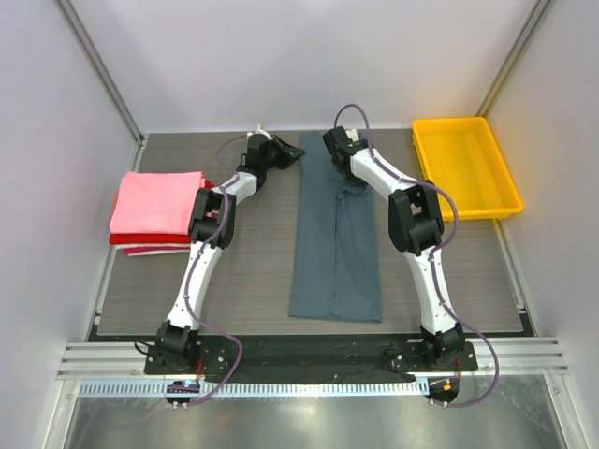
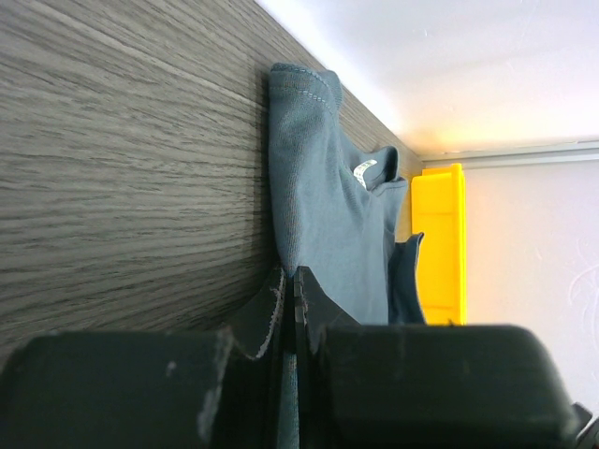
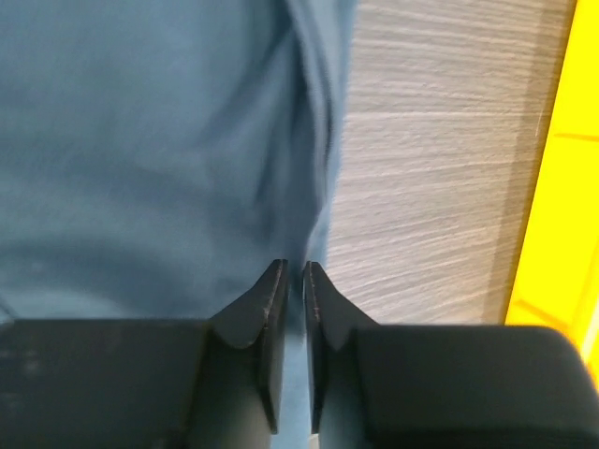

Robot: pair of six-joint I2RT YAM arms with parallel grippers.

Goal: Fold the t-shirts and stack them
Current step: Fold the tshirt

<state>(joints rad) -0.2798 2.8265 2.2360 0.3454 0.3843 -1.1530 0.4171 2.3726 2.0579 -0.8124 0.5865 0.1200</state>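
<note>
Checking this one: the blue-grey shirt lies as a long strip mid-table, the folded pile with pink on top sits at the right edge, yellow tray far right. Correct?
No. The folded pile with pink on top sits at the left edge, as the top view shows. The rest holds: blue-grey shirt mid-table, yellow tray far right.

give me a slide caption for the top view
Slate-blue t-shirt folded into a long strip between a pink-topped folded stack and a yellow tray
</note>
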